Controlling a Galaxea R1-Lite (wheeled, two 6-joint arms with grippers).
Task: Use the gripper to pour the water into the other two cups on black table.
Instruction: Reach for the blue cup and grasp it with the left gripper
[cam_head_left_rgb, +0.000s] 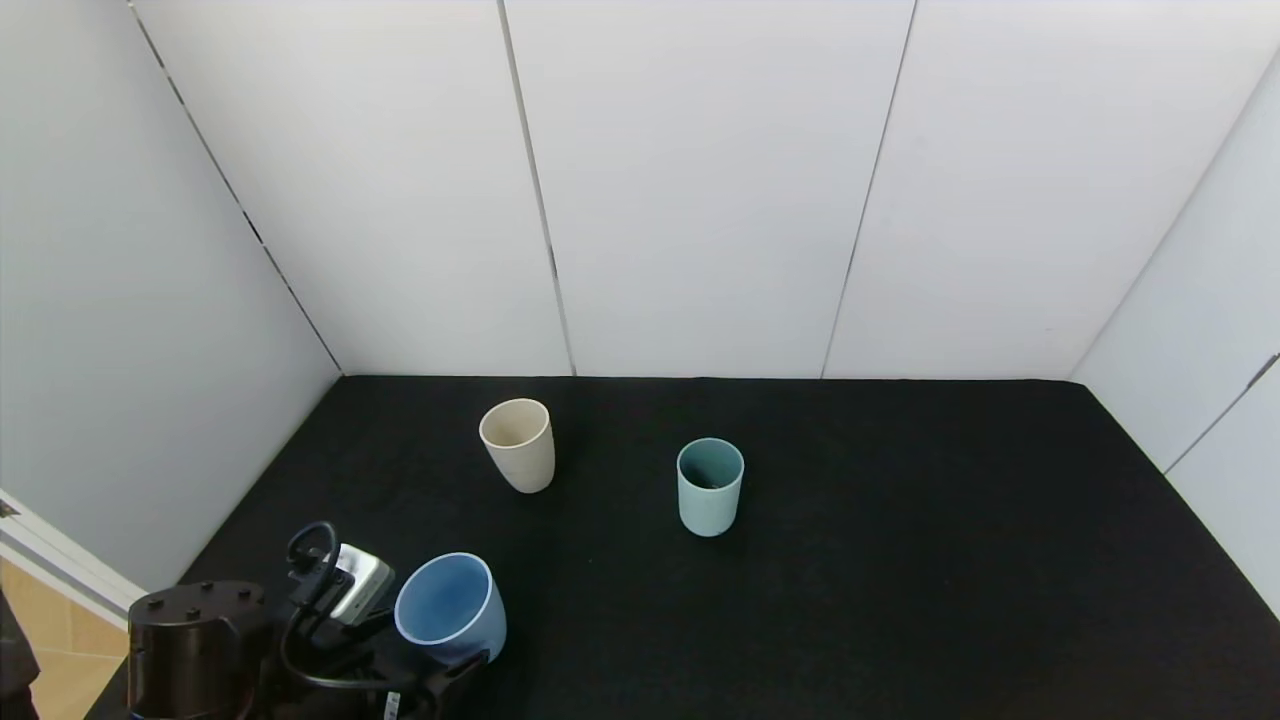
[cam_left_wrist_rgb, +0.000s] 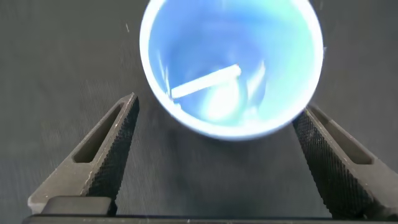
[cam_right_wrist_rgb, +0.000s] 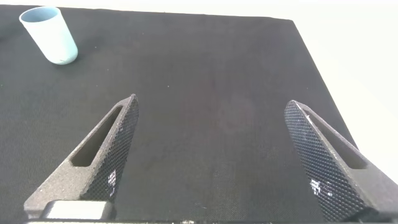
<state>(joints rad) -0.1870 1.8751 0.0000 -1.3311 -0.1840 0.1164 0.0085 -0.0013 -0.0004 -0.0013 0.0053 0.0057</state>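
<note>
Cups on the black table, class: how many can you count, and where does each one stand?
3. The beige cup stands toward the back, left of centre, the teal cup near the middle, the blue cup at the near left by the left gripper. None seem hidden.

No text, label, brand, number or sign can be read anywhere. The three cups on the desk (cam_head_left_rgb: 900, 560) carry plain, unprinted surfaces, and the wall panels behind it are blank.
</note>
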